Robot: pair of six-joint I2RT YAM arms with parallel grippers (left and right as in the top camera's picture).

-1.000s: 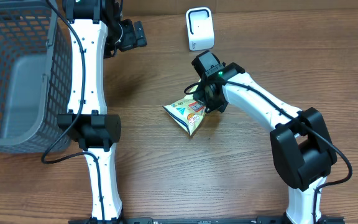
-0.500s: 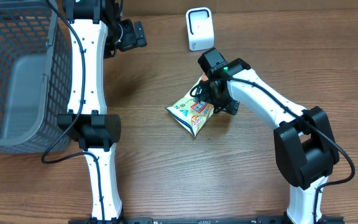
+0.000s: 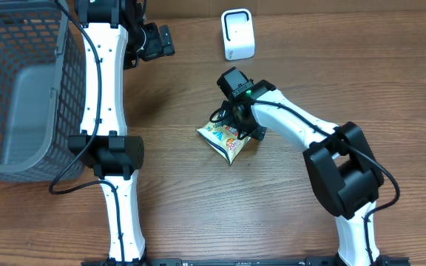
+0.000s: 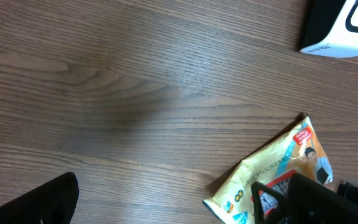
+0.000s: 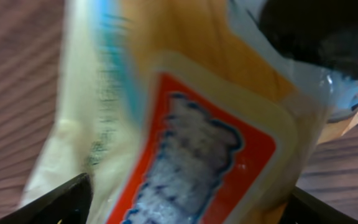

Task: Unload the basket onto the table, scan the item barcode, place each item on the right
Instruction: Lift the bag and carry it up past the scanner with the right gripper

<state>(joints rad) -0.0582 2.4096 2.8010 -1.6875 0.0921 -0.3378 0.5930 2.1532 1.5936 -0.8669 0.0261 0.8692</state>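
So the snack packet (image 3: 224, 140) is lying on the tabletop (image 3: 287, 222) about mid-scene, near side of the scanner (image 3: 238, 34) and well apart from it. A second ago the right end effector (image 3: 237, 125) had it pinched by one edge. Since then the jaws have let go and the arm has swung left, so it now sits right over the packet. In the right wrist view the fingers (image 5: 55, 202) are spread wide at either side, with the packet filling the gap. I can't tell if they're actually touching it. The packet itself has barely shifted.

My read is that this is a re-grab, not progress. Nothing has gone to the scanner yet, and I can't see a barcode in any view.

The packet is thin, glossy, crinkly film. It's pillow-shaped with pointy sealed corners, cream-yellow with a blue edge and a red-orange panel. It'll probably flop and slide when squeezed.

The tabletop is brown woodgrain and looks smooth. The scanner is a white plastic block with rounded corners and a dark side. Far left, the left end effector (image 3: 163, 41) is spread wide with nothing in it. Past that at the left edge is a grey plastic mesh basket (image 3: 21, 44).
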